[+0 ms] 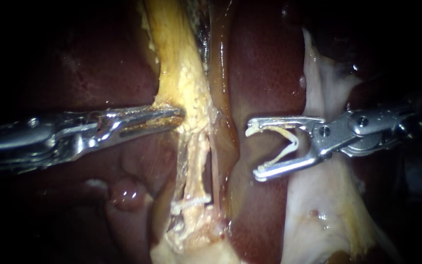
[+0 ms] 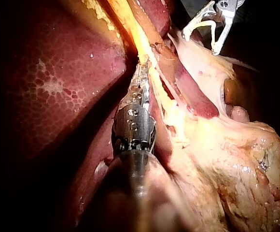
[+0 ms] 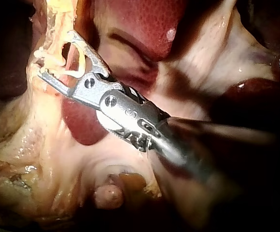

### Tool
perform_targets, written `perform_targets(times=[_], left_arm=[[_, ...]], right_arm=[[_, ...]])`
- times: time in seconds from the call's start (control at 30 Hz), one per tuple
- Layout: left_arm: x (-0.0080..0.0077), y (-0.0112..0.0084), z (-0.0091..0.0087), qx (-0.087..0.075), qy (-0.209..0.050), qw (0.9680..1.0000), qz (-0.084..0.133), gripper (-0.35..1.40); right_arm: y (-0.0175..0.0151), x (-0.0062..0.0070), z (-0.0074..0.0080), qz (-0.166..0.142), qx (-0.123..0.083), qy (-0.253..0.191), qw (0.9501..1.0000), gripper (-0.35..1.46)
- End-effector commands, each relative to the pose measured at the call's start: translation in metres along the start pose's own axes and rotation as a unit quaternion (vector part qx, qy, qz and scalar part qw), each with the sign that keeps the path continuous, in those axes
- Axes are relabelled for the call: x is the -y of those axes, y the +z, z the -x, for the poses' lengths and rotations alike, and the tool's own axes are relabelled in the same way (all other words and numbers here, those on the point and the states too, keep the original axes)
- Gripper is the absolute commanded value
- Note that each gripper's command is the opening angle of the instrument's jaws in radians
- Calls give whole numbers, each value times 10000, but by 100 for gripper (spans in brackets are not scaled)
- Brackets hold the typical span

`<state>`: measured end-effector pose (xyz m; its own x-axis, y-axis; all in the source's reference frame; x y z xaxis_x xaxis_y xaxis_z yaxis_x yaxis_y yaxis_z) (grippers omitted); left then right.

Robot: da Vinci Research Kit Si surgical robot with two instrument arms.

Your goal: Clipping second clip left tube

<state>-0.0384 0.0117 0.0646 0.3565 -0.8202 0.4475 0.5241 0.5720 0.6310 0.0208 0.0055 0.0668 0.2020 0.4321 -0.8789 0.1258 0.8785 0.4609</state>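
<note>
White clip (image 1: 289, 142) held in wide-spread right claw (image 1: 252, 151); take left tube (image 1: 191, 93) ahead fully inside; left claw (image 1: 176, 115) grips tube.

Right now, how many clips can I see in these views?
2. One closed clip sits across the left tube, low in the endoscope view. One open clip is held between the jaws of the right instrument, apart from that tube. Others may be hidden.

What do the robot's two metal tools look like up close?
Both are shiny silver metal. The left instrument is long and slim with a jointed wrist. The right instrument has round pivot pins and two thin jaws with small hooked tips.
</note>
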Motion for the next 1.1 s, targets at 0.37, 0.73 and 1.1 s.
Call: perform_targets(times=[0.37,0.73,1.1], left_arm=[[16,-59,33,101,-62,9999,-9,-35],[41,-85,46,231,0,9997,-39,-35],[43,-85,47,232,-2,9997,-37,-35]], right_arm=[[79,20,73,-479,392,671,9958,58],[118,9,111,-565,559,804,9936,58],[156,10,111,-939,457,901,9904,58]])
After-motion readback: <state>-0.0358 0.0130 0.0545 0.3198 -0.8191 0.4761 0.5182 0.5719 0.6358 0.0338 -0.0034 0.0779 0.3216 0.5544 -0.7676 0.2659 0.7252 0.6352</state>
